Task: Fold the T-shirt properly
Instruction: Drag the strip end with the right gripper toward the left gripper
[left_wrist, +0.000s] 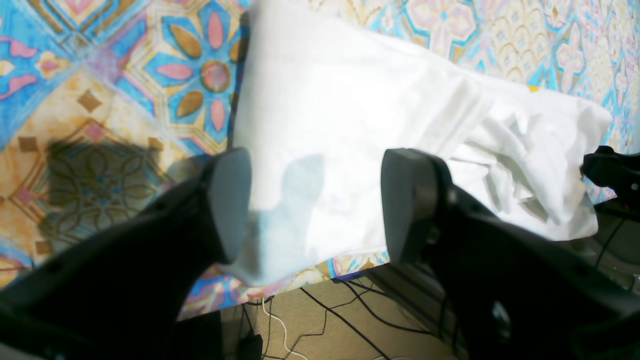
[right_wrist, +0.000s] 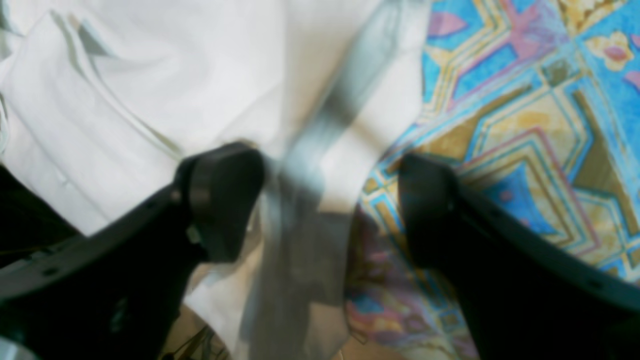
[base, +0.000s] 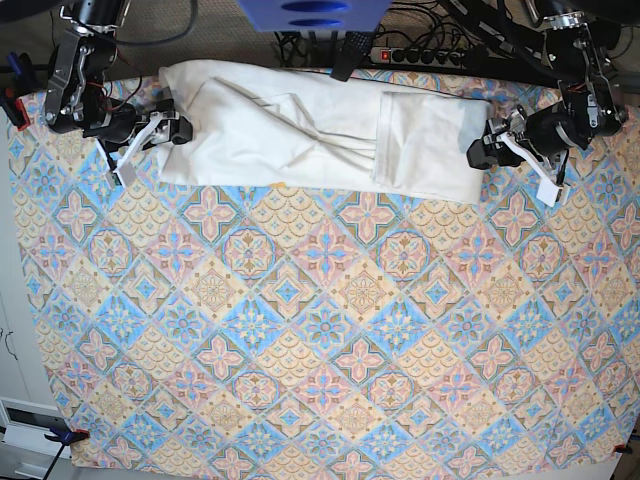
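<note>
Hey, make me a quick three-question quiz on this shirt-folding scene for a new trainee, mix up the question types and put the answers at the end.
1. True or false: the T-shirt lies along the tablecloth's edge by the arm bases.
2. Multiple choice: how do the right gripper's jaws stand? A) shut on a sleeve B) open at the shirt's end C) out of view
3. Short answer: which end of the shirt looks more neatly folded in the base view, the one by the left gripper or the one by the right gripper?

Key:
1. True
2. B
3. The left gripper's end; the other end is creased and bunched.
</note>
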